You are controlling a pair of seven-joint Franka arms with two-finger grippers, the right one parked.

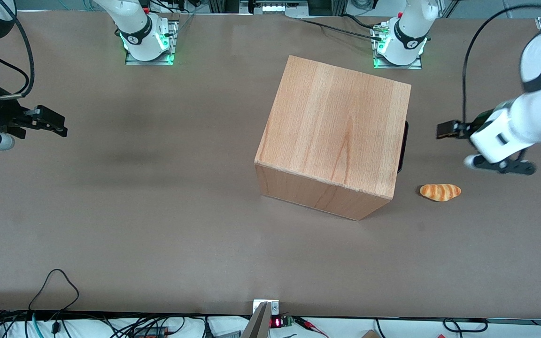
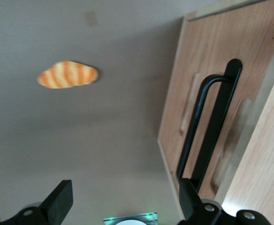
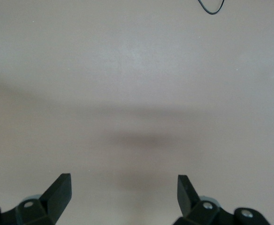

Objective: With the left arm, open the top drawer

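Striped orange bread roll (image 1: 440, 192) on brown table (image 1: 134, 211), near wooden box (image 1: 336, 136).

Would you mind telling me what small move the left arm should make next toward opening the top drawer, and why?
Probably ease the left arm's gripper toward the black bar handle until its open fingers straddle the bar. The gripper hangs apart from the wooden box, in front of the top drawer, which looks shut, and it holds nothing. The bread roll lies nearer the front camera, seemingly clear of that path.

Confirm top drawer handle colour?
Black. The handle on the top drawer shows best in the left wrist view; the hand is open, apart from it.
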